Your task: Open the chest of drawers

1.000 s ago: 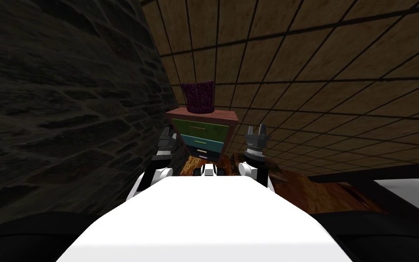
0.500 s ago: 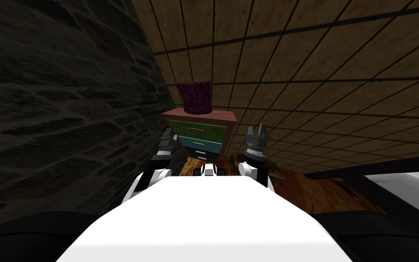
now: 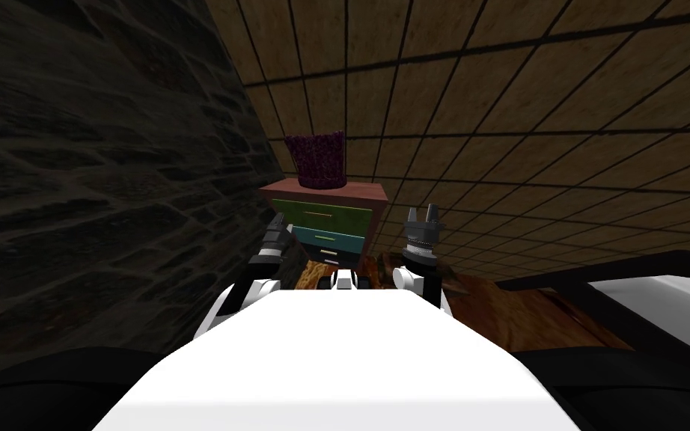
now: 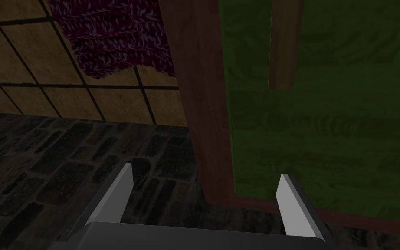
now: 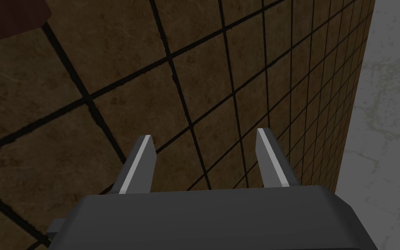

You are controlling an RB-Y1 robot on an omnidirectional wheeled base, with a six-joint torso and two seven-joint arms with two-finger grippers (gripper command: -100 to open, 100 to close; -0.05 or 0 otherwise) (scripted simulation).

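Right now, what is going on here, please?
A two-armed robot stands before a chest of drawers beside a dark stone wall, with a purple basket on top. Its left jaws are open and point at the end of the green top drawer, short of its tan handle. The right jaws are open too, beside the chest, facing the tiled wall. All drawers look shut.

Our left gripper (image 4: 205, 172) and right gripper (image 3: 422, 211) raised ahead of us, both spread
They point forward at about the same height, well apart from each other, the left slanting a little toward the middle; each has its two thin fingers standing wide apart
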